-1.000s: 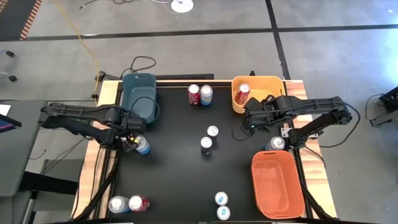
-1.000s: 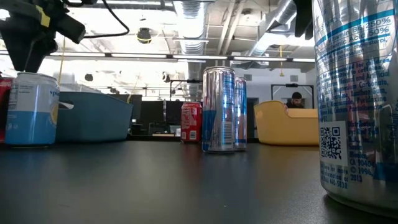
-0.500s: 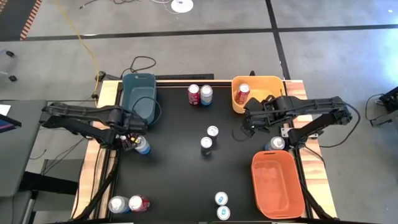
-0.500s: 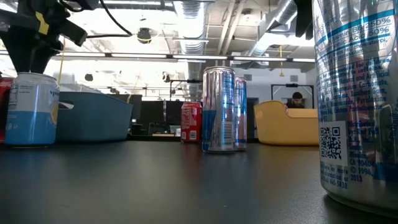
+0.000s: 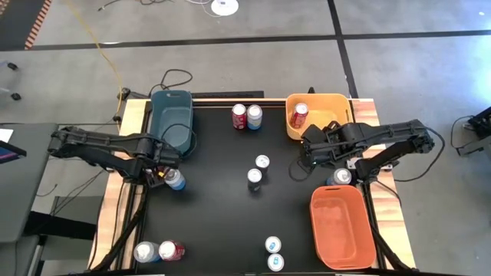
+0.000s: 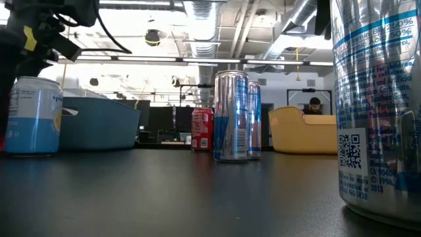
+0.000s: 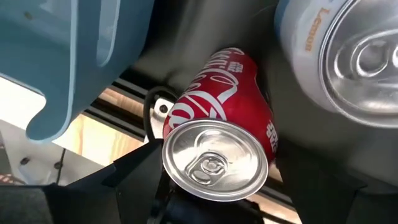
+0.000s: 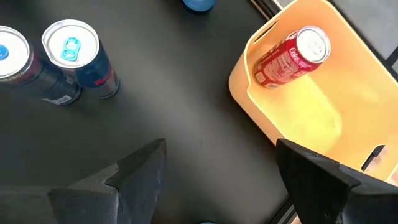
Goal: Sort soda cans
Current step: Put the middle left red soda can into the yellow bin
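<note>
Left gripper (image 5: pixel 159 173) sits at the table's (image 5: pixel 215 222) left edge in the high view, beside the pale blue can (image 5: pixel 176 180) and just below the blue bin (image 5: pixel 171 119); the right gripper (image 5: pixel 309 157) hangs over the black top below the yellow bin (image 5: pixel 337 103), which holds one red can (image 5: pixel 298 115). That view also shows a red can and a blue can (image 5: pixel 246 116) side by side near the far edge, two slim cans (image 5: pixel 258 170) near the middle, two more slim cans (image 5: pixel 273 254) at the near edge, a silver can and a red one (image 5: pixel 159 251) at the near left corner, a silver-topped can (image 5: pixel 340 177) at the right edge, and the orange bin (image 5: pixel 343 227) below it. Seen from the low view, the pale blue can (image 6: pixel 33 115) stands upright at left in front of the blue bin (image 6: pixel 99 122), with the left arm's dark gear above it; a slim silver-blue can (image 6: pixel 232 116) stands mid-table, a red can (image 6: pixel 202 129) behind it, the yellow bin (image 6: pixel 306 131) to the right, and a big silver can (image 6: pixel 378 105) fills the near right edge. From the left wrist view, a red cola can (image 7: pixel 217 152) stands upright between the gripper's dark fingers, which stand wide around it, though whether they press it I cannot tell; the pale can's top (image 7: pixel 354 59) and the blue bin (image 7: pixel 68 56) lie just beyond. From the right wrist view, the fingers (image 8: pixel 140 171) are spread apart with nothing between them, above bare table, two slim cans (image 8: pixel 68 59) to one side and the yellow bin (image 8: pixel 311 112) with its red can (image 8: pixel 289 56) to the other.
</note>
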